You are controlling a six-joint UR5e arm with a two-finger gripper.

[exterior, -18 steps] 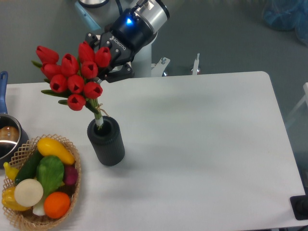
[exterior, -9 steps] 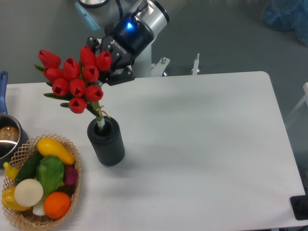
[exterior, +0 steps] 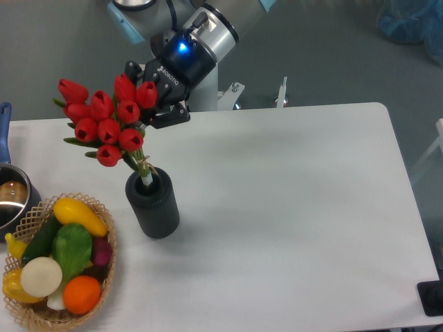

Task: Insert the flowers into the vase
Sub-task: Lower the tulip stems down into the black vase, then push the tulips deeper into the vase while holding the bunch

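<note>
I am seeing the gripper (exterior: 142, 93) clenching the flowers (exterior: 107, 124) at upper left, stems just entering the vase (exterior: 153, 203) mouth; bunch leaning left, risking tipping the vase on release

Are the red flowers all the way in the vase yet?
Nearly. The stem ends of the red tulip bunch already sit inside the mouth of the dark ribbed cylinder vase. The black pincer is right behind the buds; whether it grips them is hidden. Left: lowering the stems further in, letting go and backing away.
</note>
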